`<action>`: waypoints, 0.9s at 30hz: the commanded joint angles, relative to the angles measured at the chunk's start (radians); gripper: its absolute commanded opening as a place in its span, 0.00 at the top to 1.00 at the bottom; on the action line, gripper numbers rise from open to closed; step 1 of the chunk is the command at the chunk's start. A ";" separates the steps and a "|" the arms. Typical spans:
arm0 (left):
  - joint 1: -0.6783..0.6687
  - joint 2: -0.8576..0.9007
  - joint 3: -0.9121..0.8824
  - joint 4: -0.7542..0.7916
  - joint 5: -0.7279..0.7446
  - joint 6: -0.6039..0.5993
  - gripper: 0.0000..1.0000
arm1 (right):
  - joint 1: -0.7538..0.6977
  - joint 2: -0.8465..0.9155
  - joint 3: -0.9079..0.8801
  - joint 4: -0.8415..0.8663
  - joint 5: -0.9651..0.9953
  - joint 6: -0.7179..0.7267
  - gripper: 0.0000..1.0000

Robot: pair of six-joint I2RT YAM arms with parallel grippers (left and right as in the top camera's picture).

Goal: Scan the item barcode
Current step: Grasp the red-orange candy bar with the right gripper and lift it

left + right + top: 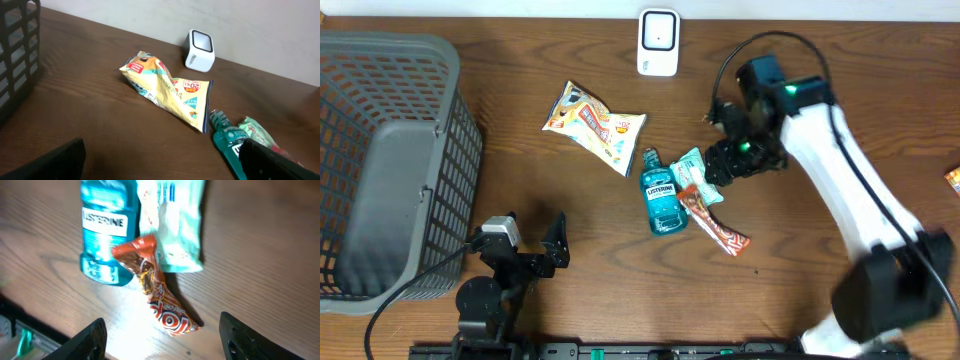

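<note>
Across a brown wood table (pixel 620 290): at nine o'clock, a grey mesh basket (pixel 460 130), reaching the left edge. At twelve, near the far edge, a white scanner (pixel 658 42). Toward eleven from centre, a crumpled yellow bag (pixel 595 125). Near centre, a blue bottle (pixel 661 192) lying flat, cap toward twelve. Touching its three o'clock side, a pale green pouch (pixel 692 168). From the pouch's lower end toward five, a red wrapper (pixel 720 230) (partly on the pouch, partly on wood). At three, cut by the frame edge, a small orange thing (pixel 953 178), too little shown to name.
</note>
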 commanded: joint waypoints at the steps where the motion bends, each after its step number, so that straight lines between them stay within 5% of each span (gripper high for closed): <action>1: 0.005 -0.005 -0.016 -0.024 0.005 0.006 0.02 | 0.088 -0.096 -0.002 0.002 0.213 0.136 0.31; 7: 0.005 -0.005 -0.016 -0.025 0.005 0.006 0.02 | 0.352 -0.209 -0.133 -0.003 0.682 0.424 0.27; 9: 0.005 -0.005 -0.016 -0.024 0.005 0.006 0.02 | 0.428 -0.216 -0.213 0.008 0.769 0.489 0.01; 18: 0.005 -0.005 -0.016 -0.024 0.005 0.006 0.02 | 0.556 -0.212 -0.544 0.343 0.809 0.414 0.01; 27: 0.005 -0.005 -0.016 -0.024 0.005 0.006 0.02 | 0.556 -0.191 -0.627 0.563 0.808 0.398 0.29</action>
